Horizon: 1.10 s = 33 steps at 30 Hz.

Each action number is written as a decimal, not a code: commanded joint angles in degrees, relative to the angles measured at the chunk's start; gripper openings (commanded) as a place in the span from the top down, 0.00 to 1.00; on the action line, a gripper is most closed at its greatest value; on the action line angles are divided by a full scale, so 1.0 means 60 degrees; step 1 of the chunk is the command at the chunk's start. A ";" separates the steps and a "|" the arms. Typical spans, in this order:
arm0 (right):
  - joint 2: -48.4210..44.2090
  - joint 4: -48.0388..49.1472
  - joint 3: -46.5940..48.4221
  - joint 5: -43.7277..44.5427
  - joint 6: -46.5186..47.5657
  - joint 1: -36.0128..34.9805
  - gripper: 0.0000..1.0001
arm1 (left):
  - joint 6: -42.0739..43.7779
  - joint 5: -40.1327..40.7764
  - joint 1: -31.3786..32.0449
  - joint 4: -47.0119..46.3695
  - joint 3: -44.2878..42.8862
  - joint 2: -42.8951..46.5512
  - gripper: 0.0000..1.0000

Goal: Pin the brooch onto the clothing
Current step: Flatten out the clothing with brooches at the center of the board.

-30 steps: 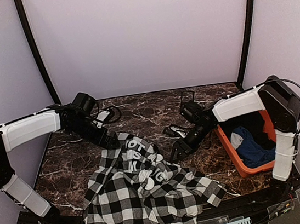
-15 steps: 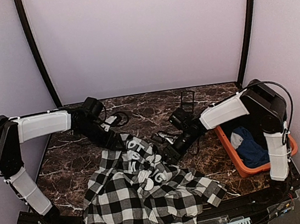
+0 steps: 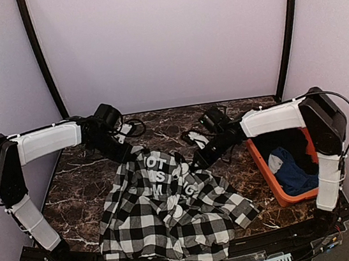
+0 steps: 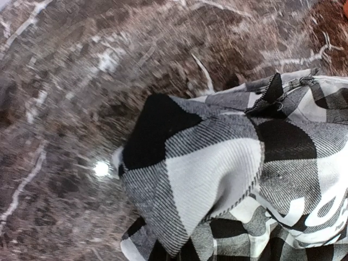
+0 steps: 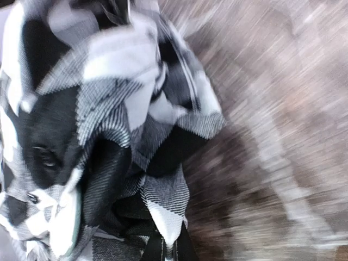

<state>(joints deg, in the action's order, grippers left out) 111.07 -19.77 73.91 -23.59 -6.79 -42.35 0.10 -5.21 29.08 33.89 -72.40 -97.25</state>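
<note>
The clothing [image 3: 166, 215] is lying crumpled on the near worktop [image 3: 73, 189]; right of it, an orange bin [image 3: 266, 179] is holding a blue garment [image 3: 292, 171]. Farther back, the left gripper [image 3: 128, 154] and right gripper [image 3: 199, 162] are clenching jaws on its far edge.

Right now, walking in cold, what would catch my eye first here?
A big black-and-white checked shirt with white lettering sprawls across the near half of the marble table. The left end effector and right end effector each pinch its far edge. At the right sits an orange bin holding a blue garment.
</note>
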 commanded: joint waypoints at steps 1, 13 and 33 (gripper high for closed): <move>-0.0796 -0.0036 0.0963 0.3593 0.0579 0.0071 1.00 | 0.0659 0.2384 -0.0180 0.0041 -0.1125 0.0523 0.99; 0.0164 0.0103 0.1983 0.8417 0.0877 0.0076 1.00 | 0.1328 0.4521 -0.1474 -0.0545 -0.1839 -0.0565 0.99; 0.4171 -0.0767 0.7864 0.9874 0.1562 0.0208 0.53 | 0.1096 0.5389 -0.2301 -0.0506 -0.4882 -0.3973 0.06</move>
<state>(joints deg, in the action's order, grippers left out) 135.59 -18.79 117.10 34.65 4.38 -41.08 9.19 24.25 16.62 28.71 -99.39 -121.49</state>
